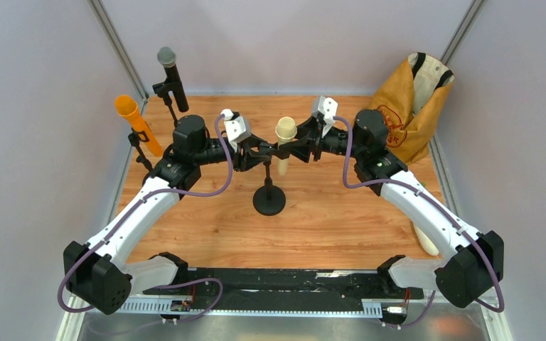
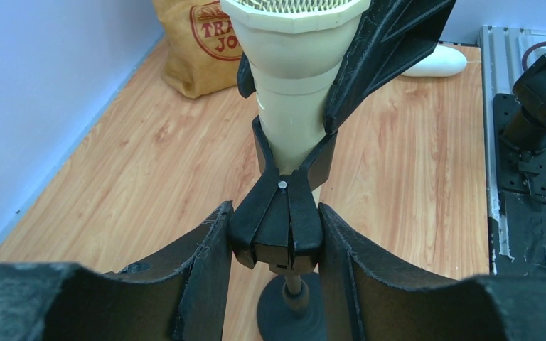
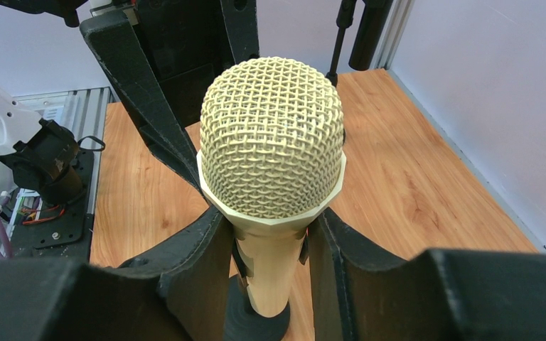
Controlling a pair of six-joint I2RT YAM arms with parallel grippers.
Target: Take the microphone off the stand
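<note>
The cream microphone [image 1: 285, 132] is not yet out of its stand [image 1: 269, 200], which sits near the middle of the wooden tabletop [image 1: 327, 220], a little toward the near edge. The microphone stands almost upright with its mesh head on top and its handle wedged in the stand's black clip [image 2: 277, 227].

The left gripper [image 1: 259, 151] reaches in from the left and is clamped on that clip. In its wrist view both fingers [image 2: 200, 264] press against the clip's sides, just above the stand's pole. The right gripper [image 1: 303, 145] comes in from the right. Its fingers [image 3: 330, 277] sit tight on either side of the handle just under the head, so it is closed on the microphone above the clip.

Two more microphones stand by the far-left corner — an orange microphone [image 1: 129, 112] near the left edge and a black microphone [image 1: 171, 74] with a grey head behind it. A brown bag [image 1: 402, 117] with red print leans in the far-right corner, and a white object [image 1: 427, 241] lies along the right edge — too hidden by the arm to name.
</note>
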